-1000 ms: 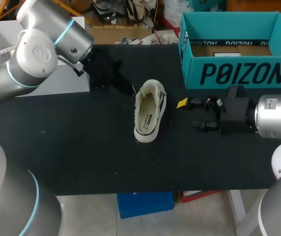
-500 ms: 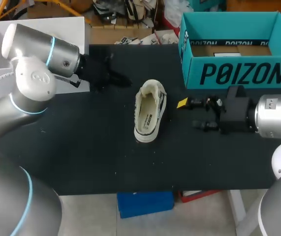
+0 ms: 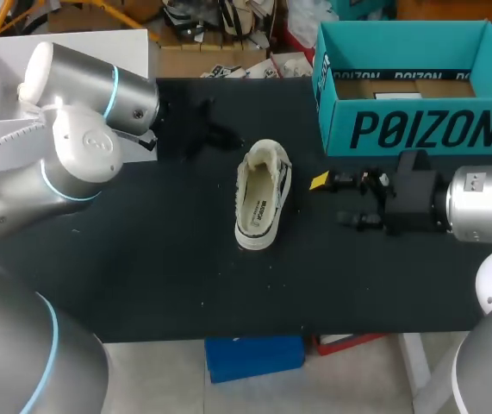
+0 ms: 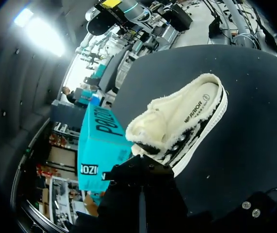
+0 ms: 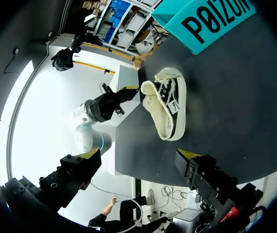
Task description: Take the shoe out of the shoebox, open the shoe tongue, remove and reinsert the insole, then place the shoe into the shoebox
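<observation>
The shoe (image 3: 261,197) stands on its sole on the table (image 3: 159,259), near the middle and outside the shoebox (image 3: 418,129). Its opening faces up, showing the pale fleecy lining and the printed insole. Its fleecy tongue end points toward the far side. It lies in the same spot and at the same angle as in the earlier frames.

The shoebox sits open at the far right of the table, apart from the shoe, and has not shifted.

The right gripper (image 3: 332,201) is just right of the shoe and level with its middle. Its fingers are spread wide with nothing between them, and they do not touch the shoe. It has not changed over the last second.

The left gripper (image 5: 128,91) hangs over the table's far left part, pointing toward the tongue end of the shoe but short of it. It is closed.

The left arm is what differs. A second ago its elbow was raised at the far left corner. It then swung lower, and now the whole arm has shifted slightly right, bringing the gripper a little closer to the shoe.
</observation>
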`<state>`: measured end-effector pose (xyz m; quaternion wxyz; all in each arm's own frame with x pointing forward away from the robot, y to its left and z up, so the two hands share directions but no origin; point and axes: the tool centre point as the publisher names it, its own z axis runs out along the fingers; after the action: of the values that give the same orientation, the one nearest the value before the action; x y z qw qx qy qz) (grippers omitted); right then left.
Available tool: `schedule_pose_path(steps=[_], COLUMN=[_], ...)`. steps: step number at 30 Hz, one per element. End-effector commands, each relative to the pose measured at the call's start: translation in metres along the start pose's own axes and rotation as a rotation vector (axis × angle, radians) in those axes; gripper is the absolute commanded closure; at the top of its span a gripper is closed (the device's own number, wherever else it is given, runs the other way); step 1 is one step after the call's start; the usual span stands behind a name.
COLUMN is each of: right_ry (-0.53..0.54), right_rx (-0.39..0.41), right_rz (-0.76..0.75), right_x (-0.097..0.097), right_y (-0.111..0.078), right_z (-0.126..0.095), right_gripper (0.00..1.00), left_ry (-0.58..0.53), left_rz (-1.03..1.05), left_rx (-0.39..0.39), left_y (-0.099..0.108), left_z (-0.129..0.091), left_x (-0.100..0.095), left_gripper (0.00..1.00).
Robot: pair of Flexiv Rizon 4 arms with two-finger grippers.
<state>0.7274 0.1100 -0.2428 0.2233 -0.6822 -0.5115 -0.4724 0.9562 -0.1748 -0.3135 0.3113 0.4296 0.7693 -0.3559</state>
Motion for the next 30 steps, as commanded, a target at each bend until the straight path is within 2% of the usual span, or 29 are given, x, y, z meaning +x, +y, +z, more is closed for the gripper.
schedule_pose_path(steps=[1,7,15,21,30], right_ry=[-0.001,-0.001,-0.001,-0.001,-0.001], right_rx=[0.001,0.001,0.001,0.001,0.001], right_rz=[0.001,0.001,0.001,0.001,0.001], right_x=[0.0,0.0,0.0,0.0,0.0], right_y=[0.0,0.0,0.0,0.0,0.0], right_z=[0.0,0.0,0.0,0.0,0.0], right_gripper=[0.0,0.0,0.0,0.0,0.0], left_ry=[0.02,0.038,0.043,0.067,0.099], left_rz=[0.004,0.034,0.068,0.082,0.069], left_rx=[-0.002,0.013,0.07,0.11,0.126], left_y=[0.006,0.006,-0.008,-0.024,-0.039], left_z=[0.012,0.027,0.04,0.041,0.035], left_x=[-0.007,-0.012,-0.017,-0.005,0.021], left_gripper=[1.0,1.0,1.0,1.0,1.0])
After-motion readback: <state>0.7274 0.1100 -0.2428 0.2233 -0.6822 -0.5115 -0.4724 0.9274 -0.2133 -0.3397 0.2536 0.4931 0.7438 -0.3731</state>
